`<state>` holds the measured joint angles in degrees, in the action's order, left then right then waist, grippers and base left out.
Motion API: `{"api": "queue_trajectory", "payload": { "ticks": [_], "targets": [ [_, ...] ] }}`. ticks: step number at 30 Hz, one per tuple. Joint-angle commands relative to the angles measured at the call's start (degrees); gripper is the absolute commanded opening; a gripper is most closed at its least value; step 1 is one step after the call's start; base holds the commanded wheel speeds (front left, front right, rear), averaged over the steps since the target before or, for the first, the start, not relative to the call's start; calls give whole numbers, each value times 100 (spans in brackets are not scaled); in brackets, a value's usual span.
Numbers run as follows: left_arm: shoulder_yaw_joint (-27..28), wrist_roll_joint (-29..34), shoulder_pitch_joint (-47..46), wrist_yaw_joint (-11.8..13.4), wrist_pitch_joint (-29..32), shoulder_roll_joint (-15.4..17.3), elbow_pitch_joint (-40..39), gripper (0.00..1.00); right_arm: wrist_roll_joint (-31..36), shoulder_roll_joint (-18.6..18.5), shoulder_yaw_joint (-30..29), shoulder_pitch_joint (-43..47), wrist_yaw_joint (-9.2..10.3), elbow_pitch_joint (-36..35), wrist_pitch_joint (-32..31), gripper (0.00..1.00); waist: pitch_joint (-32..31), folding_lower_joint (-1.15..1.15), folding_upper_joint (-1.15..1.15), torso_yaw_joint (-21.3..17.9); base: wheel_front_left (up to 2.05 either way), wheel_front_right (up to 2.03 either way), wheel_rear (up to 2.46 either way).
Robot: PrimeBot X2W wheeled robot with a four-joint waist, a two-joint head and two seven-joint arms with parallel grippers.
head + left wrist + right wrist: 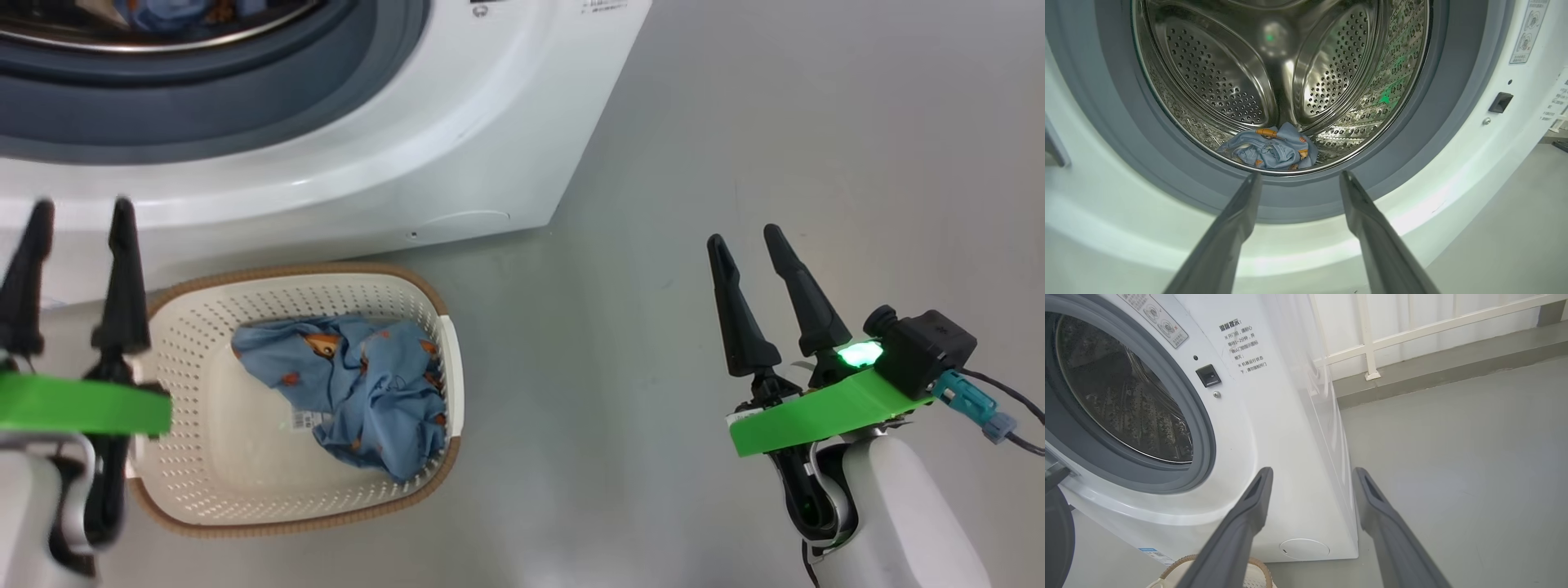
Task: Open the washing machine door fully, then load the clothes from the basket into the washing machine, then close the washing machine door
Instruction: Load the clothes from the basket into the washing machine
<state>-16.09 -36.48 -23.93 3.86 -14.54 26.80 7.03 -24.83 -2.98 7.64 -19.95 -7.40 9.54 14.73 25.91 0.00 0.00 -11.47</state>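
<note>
Loading is proceeding: a garment (1274, 149) is lying in the drum (1216, 81), and a second garment (359, 384) is sitting against the basket's (212, 457) right wall. The left hand (82, 204) and right hand (744, 234) are hanging open, empty; next, the left is likely needing to dip into the basket.

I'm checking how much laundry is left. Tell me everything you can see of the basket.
The basket is cream-white perforated plastic, rounded rectangular, with a brown woven-look rim. It stands upright on the grey floor in front of the washing machine. Crumpled light blue clothes with orange figures lie inside, toward its right wall; the rest of its bottom is bare.
</note>
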Motion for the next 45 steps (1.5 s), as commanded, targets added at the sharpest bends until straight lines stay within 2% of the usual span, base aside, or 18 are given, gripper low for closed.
{"api": "queue_trajectory", "payload": {
  "ticks": [1,20,40,45],
  "targets": [
    [276,96,30,25,-45,196,-171,100,35,11,132,111,-9,-109,27,100,-114,0,0,52,0,0,0],
    [1081,638,1357,-143,-46,-604,-596,100,191,11,75,320,-9,158,27,100,-971,0,0,356,0,0,0],
    [1404,981,2099,-354,-46,-1114,-702,100,298,11,-29,649,-9,290,27,100,-1634,0,0,645,0,0,0],
    [1563,1149,2315,-416,-46,-1342,-717,100,329,-4,-60,785,-9,308,27,100,-1800,0,0,736,0,0,0]
  ]
}}
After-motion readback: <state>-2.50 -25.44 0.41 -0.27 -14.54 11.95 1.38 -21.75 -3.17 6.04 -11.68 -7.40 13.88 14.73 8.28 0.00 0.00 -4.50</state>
